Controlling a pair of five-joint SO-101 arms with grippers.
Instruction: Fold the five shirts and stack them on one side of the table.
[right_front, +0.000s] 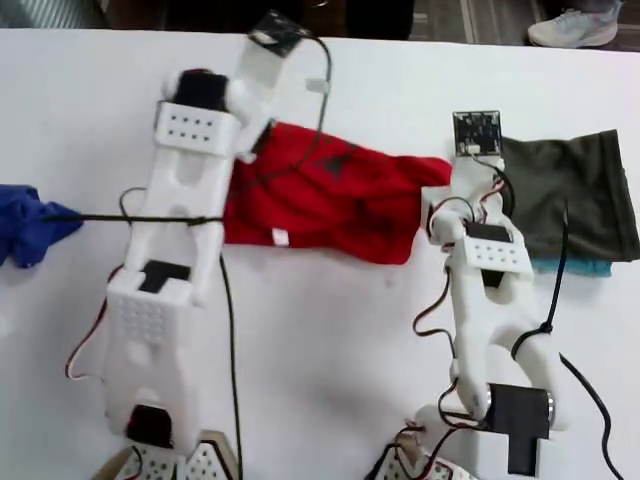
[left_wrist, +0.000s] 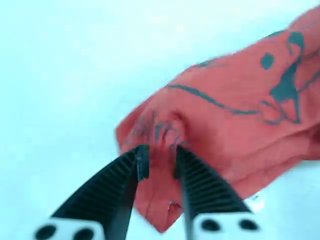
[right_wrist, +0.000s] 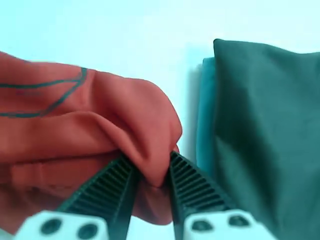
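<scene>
A red shirt (right_front: 330, 195) with a dark line drawing lies crumpled in the middle of the white table (right_front: 330, 320), stretched between the two arms. My left gripper (left_wrist: 159, 161) is shut on a bunched fold at the red shirt's (left_wrist: 235, 115) left end. My right gripper (right_wrist: 152, 172) is shut on a fold at the red shirt's (right_wrist: 90, 120) right end. Just right of it lies a folded dark green shirt (right_front: 570, 195) on top of a teal one (right_front: 570, 266). In the right wrist view the dark green shirt (right_wrist: 270, 130) covers most of the teal shirt (right_wrist: 204, 115).
A blue shirt (right_front: 28, 225) lies bunched at the table's left edge. Black cables run from both arms across the table. White table stretches in front of the red shirt, between the two arm bases.
</scene>
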